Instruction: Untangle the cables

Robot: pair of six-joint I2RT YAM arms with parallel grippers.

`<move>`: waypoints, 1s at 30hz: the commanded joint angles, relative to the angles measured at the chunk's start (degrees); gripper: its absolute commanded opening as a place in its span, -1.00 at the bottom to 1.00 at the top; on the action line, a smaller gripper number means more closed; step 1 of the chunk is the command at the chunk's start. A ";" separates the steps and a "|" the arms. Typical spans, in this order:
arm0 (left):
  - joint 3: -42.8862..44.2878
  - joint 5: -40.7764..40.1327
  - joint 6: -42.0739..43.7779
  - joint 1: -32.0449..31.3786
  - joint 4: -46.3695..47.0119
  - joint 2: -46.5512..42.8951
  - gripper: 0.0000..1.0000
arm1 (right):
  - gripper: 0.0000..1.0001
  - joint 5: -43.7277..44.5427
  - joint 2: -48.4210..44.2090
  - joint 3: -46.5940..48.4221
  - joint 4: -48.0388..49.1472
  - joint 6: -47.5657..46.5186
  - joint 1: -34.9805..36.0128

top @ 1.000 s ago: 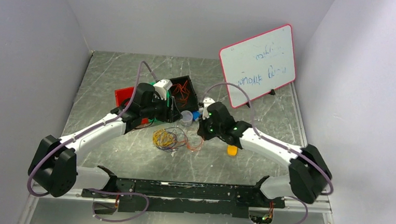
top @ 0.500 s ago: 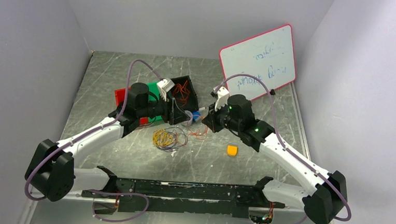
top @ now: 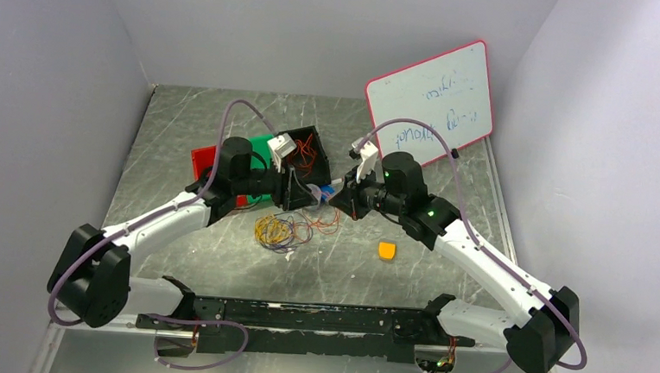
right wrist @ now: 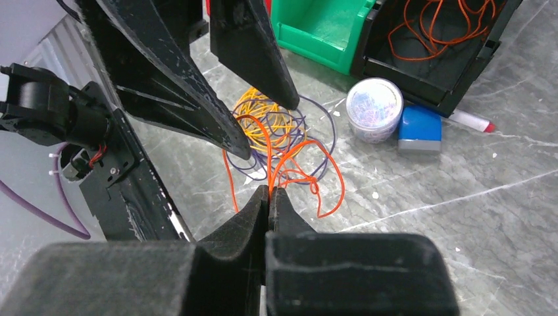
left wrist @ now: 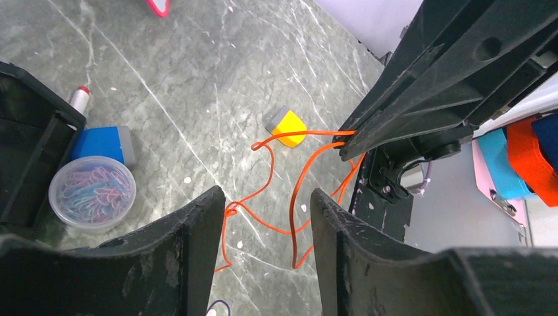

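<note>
- The right gripper (top: 341,198) has been raised almost straight up.
- The orange cable (top: 330,220) pinched in it has been dragged away from the yellow and purple bundle (top: 277,231) and partly lifted.
- The right arm has been lifted higher.

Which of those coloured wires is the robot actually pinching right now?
The orange cable: its strands are clamped in the shut right gripper. The yellow cable and the purple cable just lie in the heap beyond, not pinched.
</note>
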 commanded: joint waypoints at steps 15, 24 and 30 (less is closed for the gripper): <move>5.19 7.91 1.86 0.09 -0.57 5.65 -0.86 | -0.96 12.19 0.81 -1.86 4.43 3.36 -0.39; 7.18 7.68 4.74 0.10 -5.00 6.43 -0.86 | -0.41 11.91 1.31 -4.69 8.31 6.55 -0.41; 7.61 6.47 4.86 0.08 -5.19 5.76 -0.86 | -0.38 12.15 1.98 -4.54 7.80 6.25 -0.42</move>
